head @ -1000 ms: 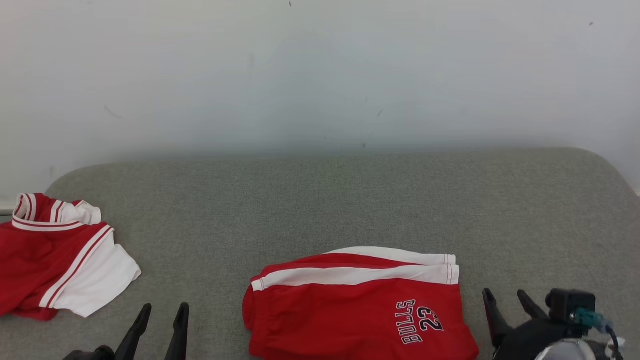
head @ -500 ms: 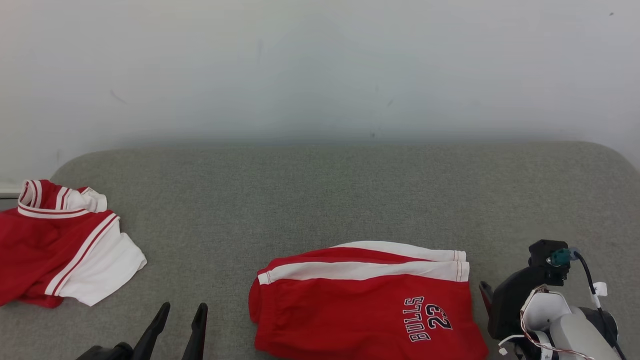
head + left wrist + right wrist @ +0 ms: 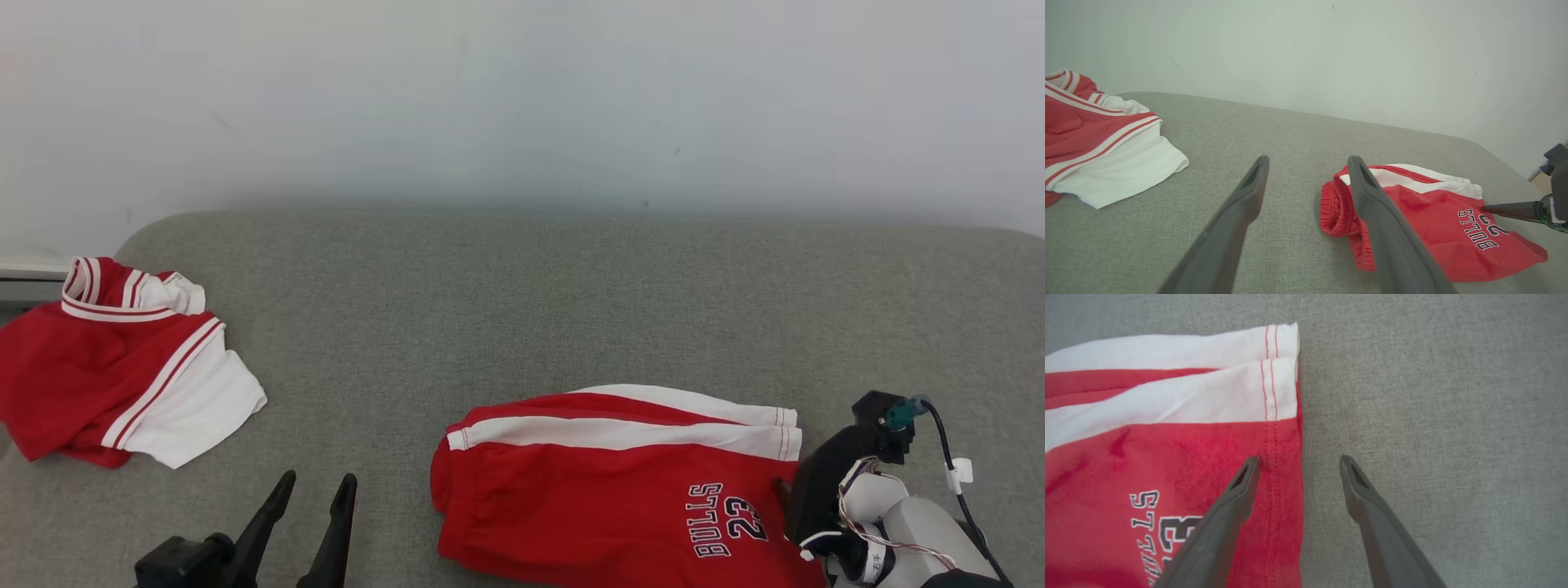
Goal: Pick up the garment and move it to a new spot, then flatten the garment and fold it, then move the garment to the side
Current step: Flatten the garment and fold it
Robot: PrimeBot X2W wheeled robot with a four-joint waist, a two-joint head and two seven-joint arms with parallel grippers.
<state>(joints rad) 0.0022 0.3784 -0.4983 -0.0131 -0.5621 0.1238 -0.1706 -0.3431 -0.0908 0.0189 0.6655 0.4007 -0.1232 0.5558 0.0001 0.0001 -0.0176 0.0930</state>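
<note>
Item count, by kind:

- Garments: two, both red with white trim. One is a pair of shorts (image 3: 620,482); the other is a striped-trim garment (image 3: 106,367).
- White bands (image 3: 620,433) along the far edge of the shorts: two.
- Printed mark (image 3: 729,521) on the shorts: one — the word "BULLS" and the number "23".
- Grippers: two — left gripper (image 3: 318,478) and right gripper (image 3: 1299,459).
- Fingers (image 3: 1235,220) per gripper: two, four in all.
- Teal connector (image 3: 896,414) on the right arm: one.
- Grey padded surface (image 3: 522,310): one.
- Pale wall (image 3: 522,98): one.
</note>
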